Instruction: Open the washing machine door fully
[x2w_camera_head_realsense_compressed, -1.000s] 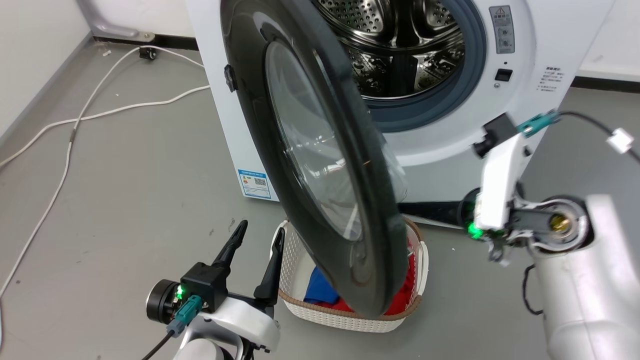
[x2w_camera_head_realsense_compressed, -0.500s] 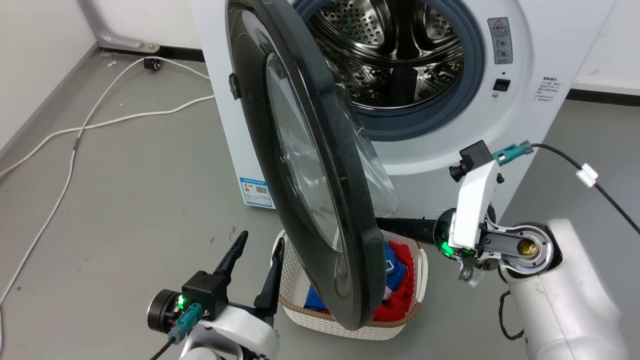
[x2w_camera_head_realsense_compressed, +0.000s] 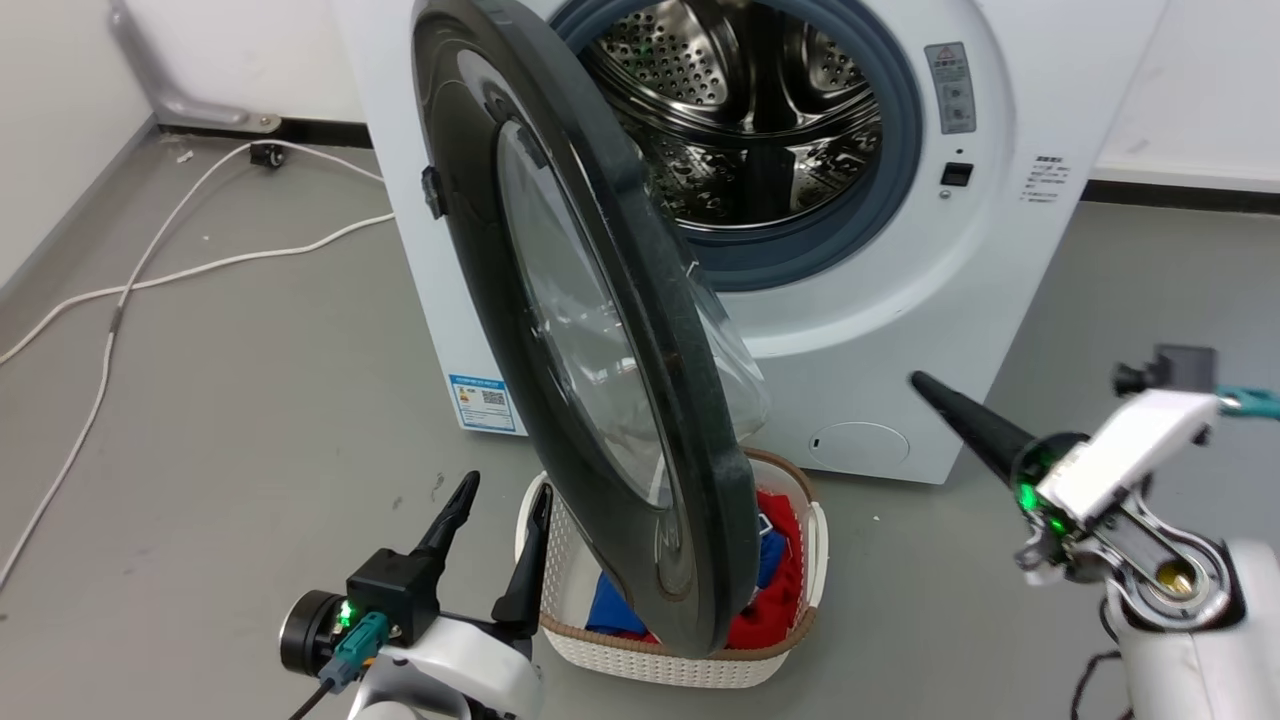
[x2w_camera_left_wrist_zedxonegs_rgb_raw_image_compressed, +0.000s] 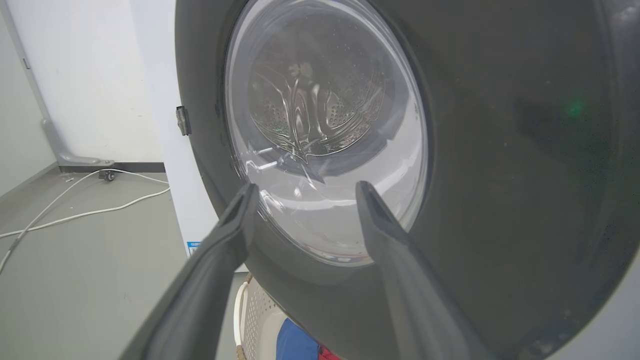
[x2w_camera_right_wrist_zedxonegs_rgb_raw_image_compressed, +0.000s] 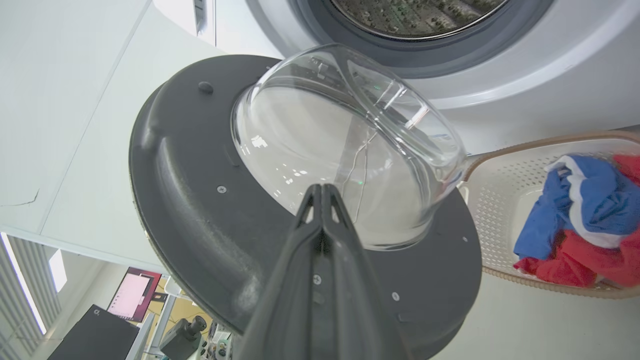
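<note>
- Washing machine door (x2w_camera_head_realsense_compressed: 560, 330) stands half open, hinged at the washing machine (x2w_camera_head_realsense_compressed: 880, 330) front's 9 o'clock;
- right gripper (x2w_camera_head_realsense_compressed: 930, 392), fingers together, moves quickly away to its right, inner side, apart; likely pusher;
- left gripper (x2w_camera_head_realsense_compressed: 503, 490), fingers spread, empty, sits at 7 o'clock.

No words or nos. are big enough to read. The washing machine (x2w_camera_head_realsense_compressed: 900, 330) has 3 marks on its white front.

1. Blue-and-white sticker (x2w_camera_head_realsense_compressed: 482, 402), at the front's bottom left corner. It has a blue band on top and a little QR square (x2w_camera_head_realsense_compressed: 493, 397) on its right side. The print is too tiny to read.
2. Grey label (x2w_camera_head_realsense_compressed: 953, 88), near the front's top right, just right of the drum hole (x2w_camera_head_realsense_compressed: 740, 120). It has a red warning triangle (x2w_camera_head_realsense_compressed: 947, 55) at the top w/ small round pics under it. The letters are too small to read.
3. Small print (x2w_camera_head_realsense_compressed: 1047, 178), a few short grey lines by the front's right edge, lower than the grey label. Can't read it.
</note>
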